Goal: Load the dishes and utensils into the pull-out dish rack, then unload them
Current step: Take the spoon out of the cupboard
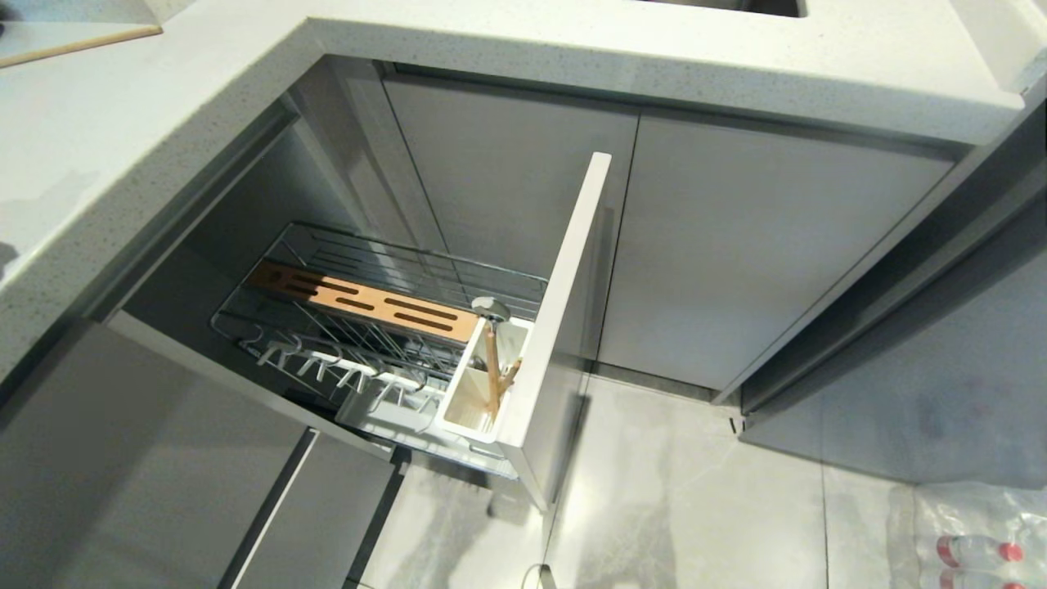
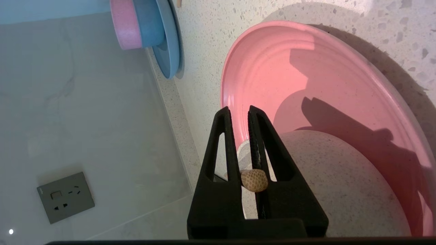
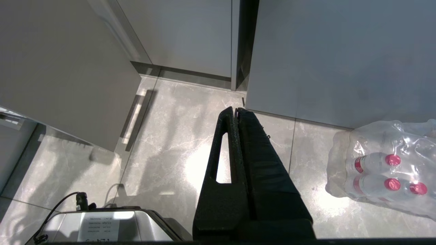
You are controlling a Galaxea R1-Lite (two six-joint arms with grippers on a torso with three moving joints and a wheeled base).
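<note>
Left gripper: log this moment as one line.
left gripper: shut on thin utensil | bowl: on pink plate | rack cup: chopsticks, spoon

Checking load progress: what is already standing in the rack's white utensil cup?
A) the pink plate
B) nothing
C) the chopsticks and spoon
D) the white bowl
C: in the head view the chopsticks and spoon stand in the utensil cup; the pink plate lies on the counter.
</note>
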